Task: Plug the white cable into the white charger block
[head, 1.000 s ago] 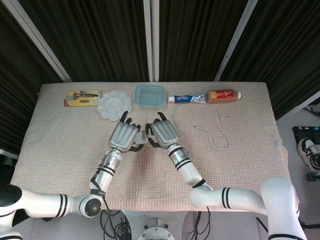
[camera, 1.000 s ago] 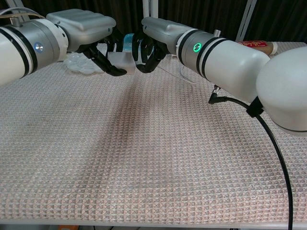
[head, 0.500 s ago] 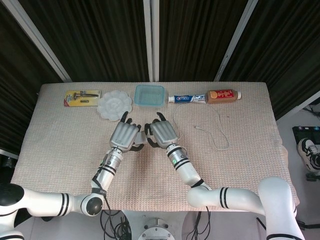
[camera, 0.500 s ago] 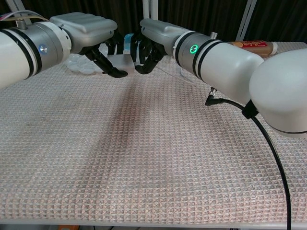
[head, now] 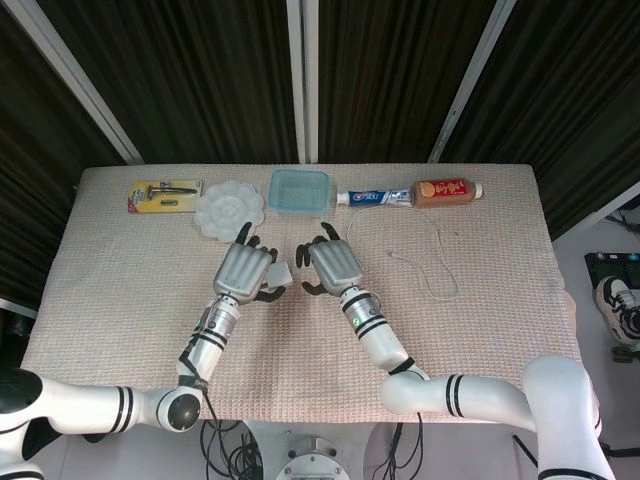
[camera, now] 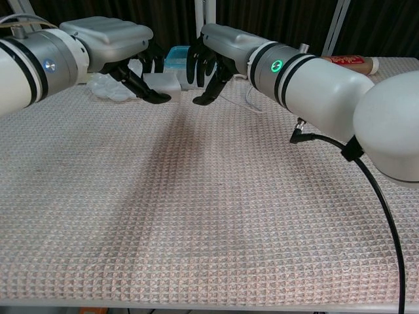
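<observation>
My left hand (head: 243, 270) (camera: 108, 36) grips the white charger block (head: 279, 272) (camera: 162, 82) between its fingers, well above the cloth at the table's middle. My right hand (head: 333, 263) (camera: 219, 49) hovers a short gap to the right of the block, fingers hanging down and spread, and nothing shows between them. The white cable (head: 441, 255) lies in a loose loop on the cloth to the right of that hand. One small plug end (head: 393, 256) lies free, and the other end runs up beside the right hand.
Along the back edge lie a razor pack (head: 165, 195), a white palette dish (head: 229, 210), a blue tub (head: 300, 190), a toothpaste tube (head: 375, 198) and a brown bottle (head: 447, 189). A woven cloth (head: 120, 290) covers the table.
My right hand has drawn back to the right from the charger block and its fingers have uncurled. My left hand still grips the block. The cable has not moved.
</observation>
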Motion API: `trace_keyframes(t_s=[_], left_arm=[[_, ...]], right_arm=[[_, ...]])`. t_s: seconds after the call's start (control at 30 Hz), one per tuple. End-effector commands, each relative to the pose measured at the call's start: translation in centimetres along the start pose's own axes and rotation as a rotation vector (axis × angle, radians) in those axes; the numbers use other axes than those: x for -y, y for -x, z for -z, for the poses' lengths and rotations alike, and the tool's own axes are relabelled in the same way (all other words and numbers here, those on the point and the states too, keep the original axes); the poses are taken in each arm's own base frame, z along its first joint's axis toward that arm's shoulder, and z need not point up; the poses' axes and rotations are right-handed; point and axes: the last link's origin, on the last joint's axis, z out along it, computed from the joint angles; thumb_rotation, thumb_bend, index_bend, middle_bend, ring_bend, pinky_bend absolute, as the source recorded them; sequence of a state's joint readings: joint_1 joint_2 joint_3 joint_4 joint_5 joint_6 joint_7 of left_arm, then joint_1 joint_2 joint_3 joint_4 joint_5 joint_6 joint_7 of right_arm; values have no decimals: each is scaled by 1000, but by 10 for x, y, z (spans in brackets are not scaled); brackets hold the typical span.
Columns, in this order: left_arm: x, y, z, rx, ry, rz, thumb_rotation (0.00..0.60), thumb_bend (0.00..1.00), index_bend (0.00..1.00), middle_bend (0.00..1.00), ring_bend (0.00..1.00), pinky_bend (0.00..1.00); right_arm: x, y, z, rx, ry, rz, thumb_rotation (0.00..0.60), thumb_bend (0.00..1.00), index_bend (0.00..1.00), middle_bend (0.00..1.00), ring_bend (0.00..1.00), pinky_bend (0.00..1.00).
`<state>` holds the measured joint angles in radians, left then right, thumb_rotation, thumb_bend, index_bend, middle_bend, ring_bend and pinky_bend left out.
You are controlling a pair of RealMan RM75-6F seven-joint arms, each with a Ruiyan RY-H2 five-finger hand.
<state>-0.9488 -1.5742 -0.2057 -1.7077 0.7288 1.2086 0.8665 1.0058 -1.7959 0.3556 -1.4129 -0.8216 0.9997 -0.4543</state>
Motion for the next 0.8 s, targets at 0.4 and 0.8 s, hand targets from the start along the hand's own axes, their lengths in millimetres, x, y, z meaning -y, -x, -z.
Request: trace_keyframes(t_s=[0.4, 0.8], left_arm=[[43, 50, 15, 69, -82, 46, 413, 244, 429, 423, 203, 56], [76, 65, 41, 28, -132, 63, 518, 158, 228, 245, 80, 8]], right_arm=[[-52, -36, 40, -47, 61, 54, 600, 126, 390, 377, 278, 25], [-113, -76, 113, -131, 155, 95, 600, 150, 308, 293, 182, 22]])
